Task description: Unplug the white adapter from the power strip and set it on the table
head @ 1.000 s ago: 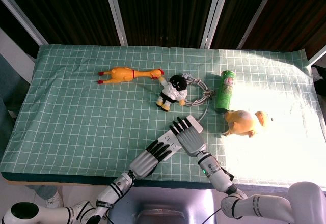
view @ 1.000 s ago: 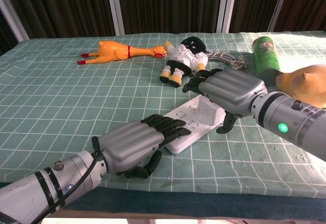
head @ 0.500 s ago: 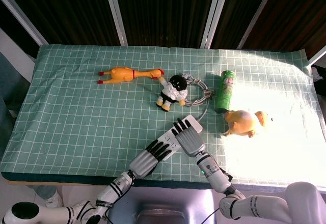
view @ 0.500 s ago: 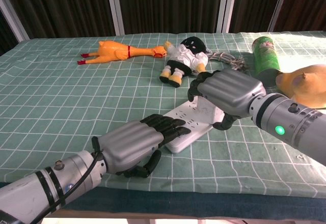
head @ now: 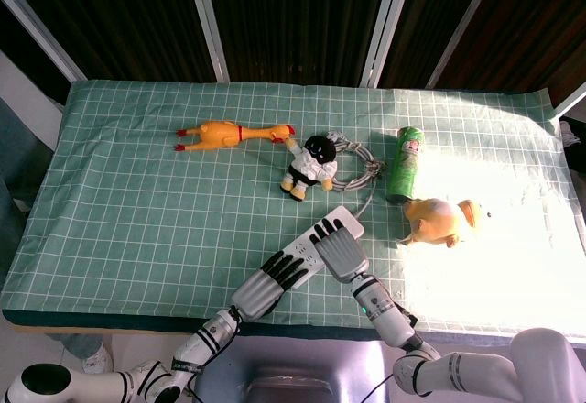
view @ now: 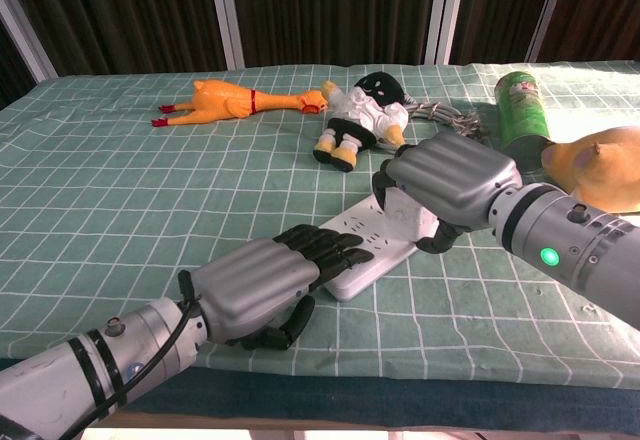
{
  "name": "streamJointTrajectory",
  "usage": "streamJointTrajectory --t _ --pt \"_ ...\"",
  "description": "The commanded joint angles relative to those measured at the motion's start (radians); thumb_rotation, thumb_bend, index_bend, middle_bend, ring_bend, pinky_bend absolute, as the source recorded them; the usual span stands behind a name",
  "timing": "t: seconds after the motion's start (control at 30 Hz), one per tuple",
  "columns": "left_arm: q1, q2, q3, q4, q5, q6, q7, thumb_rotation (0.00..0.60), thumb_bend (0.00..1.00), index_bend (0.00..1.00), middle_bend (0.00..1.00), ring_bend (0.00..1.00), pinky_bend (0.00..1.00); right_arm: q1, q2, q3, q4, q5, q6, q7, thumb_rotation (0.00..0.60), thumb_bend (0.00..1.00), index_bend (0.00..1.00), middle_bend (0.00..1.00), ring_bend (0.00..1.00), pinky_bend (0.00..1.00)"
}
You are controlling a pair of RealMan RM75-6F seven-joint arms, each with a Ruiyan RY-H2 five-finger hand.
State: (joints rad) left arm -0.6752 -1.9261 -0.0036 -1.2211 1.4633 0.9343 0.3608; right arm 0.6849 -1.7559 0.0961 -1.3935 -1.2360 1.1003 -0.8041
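Observation:
A white power strip (view: 372, 252) lies slantwise on the green checked cloth, near the front edge (head: 308, 244). My left hand (view: 255, 285) presses its fingers flat on the strip's near end, with the thumb off to the side (head: 268, 284). At the far end my right hand (view: 450, 180) curls over the white adapter (view: 406, 222), fingers on the far side and thumb on the near side. The hand hides most of the adapter. In the head view the right hand (head: 338, 250) covers it fully.
Behind the strip sit a plush doll (head: 313, 163) and a coiled grey cable (head: 359, 167). A green can (head: 406, 163) and a yellow animal toy (head: 444, 220) lie to the right. A rubber chicken (head: 233, 134) lies at the back left. The table's front edge is just behind my wrists.
My right hand's fingers have gone from stretched out over the strip's far end to curled down around the adapter. The left hand and the strip have stayed put.

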Motion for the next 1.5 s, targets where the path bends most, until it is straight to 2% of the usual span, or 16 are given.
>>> streamJointTrajectory --t 0.03,0.37,0.73,0.9,1.1,1.3,1.43,1.5 --pt "0.002 0.000 0.003 0.000 0.000 0.001 0.001 0.599 0.81 0.00 0.00 0.00 0.06 -0.003 -0.004 -0.004 0.008 -0.015 0.009 0.014 0.600 0.40 0.65 0.44 0.31 0.47" --pt "0.002 -0.007 0.006 0.008 -0.001 -0.001 0.006 0.600 0.81 0.00 0.00 0.00 0.06 -0.012 -0.017 -0.010 0.036 -0.076 0.036 0.069 0.600 0.40 0.83 0.57 0.43 0.59" --pt "0.000 -0.021 0.008 0.026 0.006 -0.002 0.007 0.600 0.81 0.00 0.00 0.00 0.06 -0.028 -0.016 -0.005 0.033 -0.104 0.055 0.109 0.600 0.40 0.84 0.58 0.46 0.62" --pt "0.001 -0.015 0.003 0.021 0.008 0.006 0.005 0.600 0.81 0.00 0.00 0.00 0.06 -0.039 0.013 -0.001 -0.010 -0.133 0.080 0.144 0.600 0.40 0.84 0.58 0.46 0.62" --pt "0.002 0.021 -0.010 -0.017 0.032 0.049 -0.016 0.598 0.80 0.00 0.00 0.00 0.06 -0.074 0.134 -0.023 -0.139 -0.189 0.133 0.134 0.600 0.40 0.84 0.58 0.46 0.62" --pt "0.003 0.082 -0.022 -0.082 0.062 0.097 -0.038 0.596 0.78 0.00 0.00 0.00 0.06 -0.133 0.313 -0.134 -0.227 -0.265 0.151 0.019 0.600 0.40 0.84 0.58 0.46 0.62" --pt "0.007 0.116 -0.029 -0.115 0.075 0.124 -0.063 0.590 0.77 0.00 0.00 0.00 0.06 -0.163 0.386 -0.179 -0.257 -0.235 0.122 -0.091 0.600 0.40 0.84 0.58 0.46 0.62" --pt "0.015 0.118 -0.031 -0.110 0.093 0.161 -0.086 0.586 0.74 0.00 0.00 0.00 0.06 -0.169 0.402 -0.186 -0.264 -0.203 0.098 -0.145 0.600 0.40 0.84 0.58 0.47 0.62"
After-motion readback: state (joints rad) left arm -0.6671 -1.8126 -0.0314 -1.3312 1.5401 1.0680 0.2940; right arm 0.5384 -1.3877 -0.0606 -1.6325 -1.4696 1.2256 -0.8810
